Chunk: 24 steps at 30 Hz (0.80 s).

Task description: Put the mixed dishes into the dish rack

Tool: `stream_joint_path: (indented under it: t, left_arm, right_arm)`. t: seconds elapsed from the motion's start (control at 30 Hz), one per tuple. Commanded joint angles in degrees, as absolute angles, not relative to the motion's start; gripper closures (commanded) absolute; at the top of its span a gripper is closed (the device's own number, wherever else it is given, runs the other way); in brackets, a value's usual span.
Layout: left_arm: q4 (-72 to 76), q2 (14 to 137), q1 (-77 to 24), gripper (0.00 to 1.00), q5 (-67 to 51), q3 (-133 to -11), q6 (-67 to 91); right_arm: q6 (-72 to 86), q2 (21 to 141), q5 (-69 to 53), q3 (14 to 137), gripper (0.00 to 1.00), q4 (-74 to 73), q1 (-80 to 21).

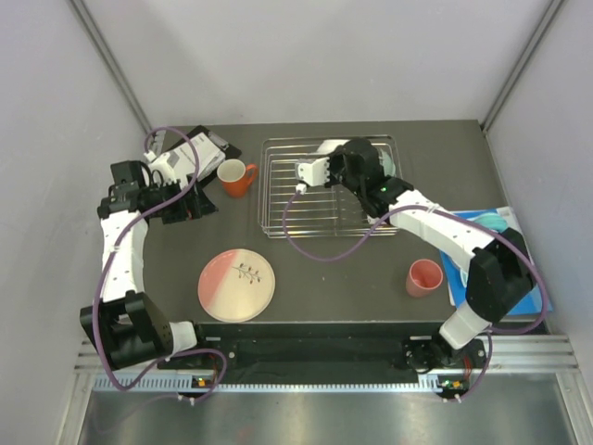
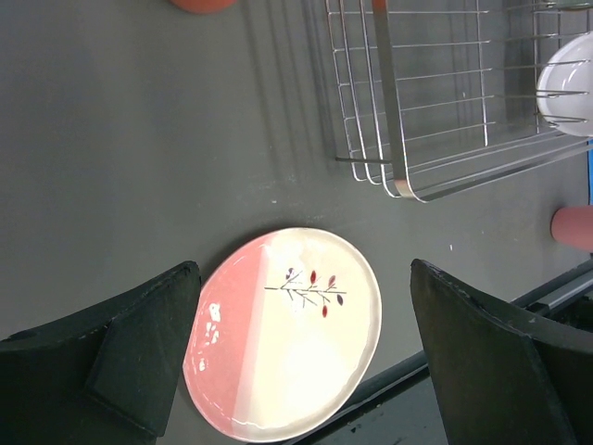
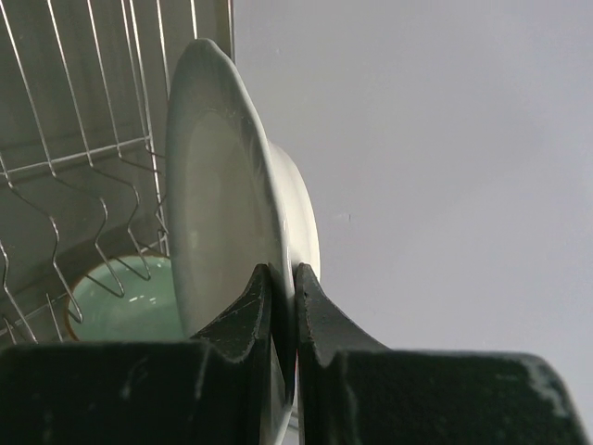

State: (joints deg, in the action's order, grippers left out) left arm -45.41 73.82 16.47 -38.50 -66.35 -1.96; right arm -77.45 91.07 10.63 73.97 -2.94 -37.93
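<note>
Right gripper (image 3: 283,280) clamped on the rim of the white plate (image 3: 218,185), plate upright over the dish rack (image 1: 320,209), mint green bowl (image 3: 130,301) sitting in the rack right below it, left gripper (image 2: 306,334) spread wide and empty by the booklet (image 1: 185,158), orange mug (image 1: 236,177) just left of the rack, pink-and-cream plate (image 1: 237,285) flat on the table

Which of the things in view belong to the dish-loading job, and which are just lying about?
Job: dish rack, white plate, mint green bowl, orange mug, salmon-pink cup, pink-and-cream plate.
Lying about: black-and-white booklet, turquoise items.
</note>
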Motion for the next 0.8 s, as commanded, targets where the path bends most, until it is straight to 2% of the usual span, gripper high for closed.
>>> stream_joint_path:
  t: [0.0, 0.77]
  left_arm:
    - [-41.40, 74.35, 17.22, 0.01, -40.69, -65.39, -1.14]
    - [-38.59, 76.90, 20.30, 0.01, -43.15, -65.04, -0.88]
  right_arm:
    - [-80.68, 92.28, 9.49, 79.36, 1.00, 7.38, -37.44]
    - [-77.96, 97.91, 10.37, 74.27, 1.00, 12.65, -35.51]
